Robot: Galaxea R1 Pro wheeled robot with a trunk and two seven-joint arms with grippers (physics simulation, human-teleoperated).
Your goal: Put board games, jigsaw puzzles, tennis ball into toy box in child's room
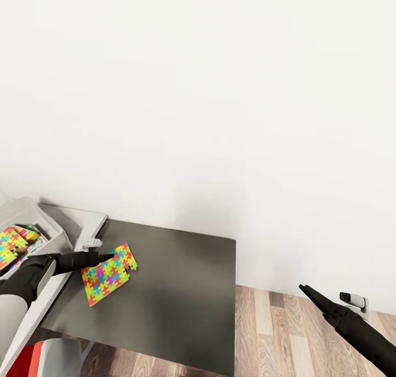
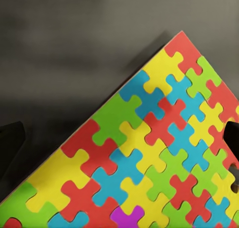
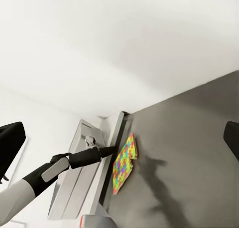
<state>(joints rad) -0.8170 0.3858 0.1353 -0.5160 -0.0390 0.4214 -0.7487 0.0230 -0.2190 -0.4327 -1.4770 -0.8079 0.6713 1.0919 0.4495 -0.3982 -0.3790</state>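
A multicoloured jigsaw puzzle [image 1: 110, 275] [image 2: 149, 153] [image 3: 124, 162] rests on the dark grey part of the table [image 1: 181, 289], near its left edge, one side seemingly raised. My left gripper [image 1: 106, 255] [image 3: 112, 149] [image 2: 122, 143] is at the puzzle's far-left edge. It is open, with its fingers [image 2: 11, 144] wide apart on either side of the sheet. The light grey toy box [image 1: 33, 211] at the far left holds a second puzzle [image 1: 11, 246] and part of a printed box [image 1: 34, 235]. My right gripper [image 1: 303, 289] hangs open and empty over the floor, right of the table.
A white wall runs behind the table. Wooden floor [image 1: 286, 333] lies to the right, with a wall socket [image 1: 353, 300] near my right arm. A red and white chair [image 1: 38, 360] stands under the table's near left corner.
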